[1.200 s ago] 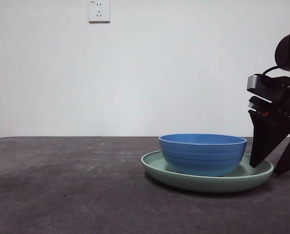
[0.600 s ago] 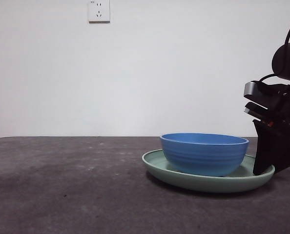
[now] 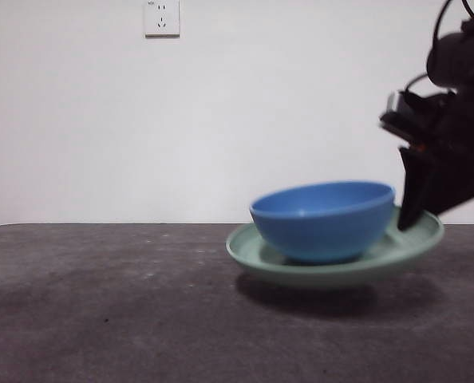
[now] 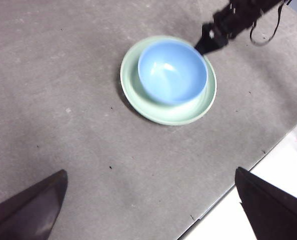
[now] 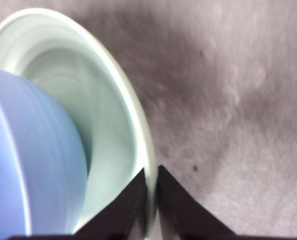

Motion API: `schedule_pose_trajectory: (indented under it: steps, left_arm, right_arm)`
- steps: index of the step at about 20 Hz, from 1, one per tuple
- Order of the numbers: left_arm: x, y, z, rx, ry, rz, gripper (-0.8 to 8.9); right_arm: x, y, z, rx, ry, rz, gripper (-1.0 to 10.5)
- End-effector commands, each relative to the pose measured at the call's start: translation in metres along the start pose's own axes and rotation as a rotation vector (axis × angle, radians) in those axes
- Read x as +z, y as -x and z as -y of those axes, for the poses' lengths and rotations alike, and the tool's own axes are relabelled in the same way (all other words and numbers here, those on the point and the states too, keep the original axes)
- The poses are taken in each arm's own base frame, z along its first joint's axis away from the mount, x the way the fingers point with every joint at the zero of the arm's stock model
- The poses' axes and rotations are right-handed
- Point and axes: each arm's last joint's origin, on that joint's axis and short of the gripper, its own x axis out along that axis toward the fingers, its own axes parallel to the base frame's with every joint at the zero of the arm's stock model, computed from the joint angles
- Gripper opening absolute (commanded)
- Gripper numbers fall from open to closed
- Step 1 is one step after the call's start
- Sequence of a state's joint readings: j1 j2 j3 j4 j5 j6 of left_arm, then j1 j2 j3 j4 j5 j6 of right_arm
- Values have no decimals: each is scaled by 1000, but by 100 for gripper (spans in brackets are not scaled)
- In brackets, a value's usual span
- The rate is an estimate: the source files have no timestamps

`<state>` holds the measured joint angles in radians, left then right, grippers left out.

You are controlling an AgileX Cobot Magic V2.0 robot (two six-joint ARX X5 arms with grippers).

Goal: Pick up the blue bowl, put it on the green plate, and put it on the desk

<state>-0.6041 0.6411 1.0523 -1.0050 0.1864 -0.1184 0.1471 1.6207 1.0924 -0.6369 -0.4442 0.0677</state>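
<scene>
The blue bowl (image 3: 323, 220) rests in the green plate (image 3: 261, 259), which is lifted off the desk (image 3: 109, 303) and tilted, its right side higher. My right gripper (image 3: 410, 223) is shut on the plate's right rim (image 5: 147, 165), one jaw inside and one outside. The bowl (image 5: 33, 155) fills the left side of the right wrist view. From high above, the left wrist view shows the bowl (image 4: 172, 71) in the plate (image 4: 138, 95) and the right gripper (image 4: 207, 44) at the rim. My left gripper (image 4: 148, 210) is open, far from them.
A white wall with a power socket (image 3: 162, 17) stands behind the desk. The desk's edge (image 4: 223, 195) runs near a white surface in the left wrist view.
The right gripper closed on the plate's rim and lifted it; plate and bowl rose off the desk, tilted and shifted slightly left.
</scene>
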Motion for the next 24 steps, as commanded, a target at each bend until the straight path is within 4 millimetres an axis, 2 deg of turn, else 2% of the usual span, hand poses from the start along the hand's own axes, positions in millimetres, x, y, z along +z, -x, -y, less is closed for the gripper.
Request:
schedule_pose_trajectory:
  steps: [1,5,8,11,18,21,24]
  left_arm:
    - [3,1,1,-12,-7,14,595]
    - [3,1,1,-12,-7,14,595]
    - [3,1,1,-11,-7,13,595]
    - [3,1,1,-11,-7,13,595]
    - [3,1,1,-11,-7,12,595]
    - [3,1,1,-11,-6,12,595]
    - [3,1,1,-11,-6,12,595]
  right_arm:
    - [12,0,-15,37,-4,14,12]
    - [14,-9,-45,89,16,12,12]
    - [12,-22,-65,118,36,1,12]
    - [10,-39,-77,141,38,-18,12]
    - [6,-82,-75,134,15,-95,12]
    - [5,-93,-70,123,3,-117,14]
    - [4,-95,-69,110,0,-121,91]
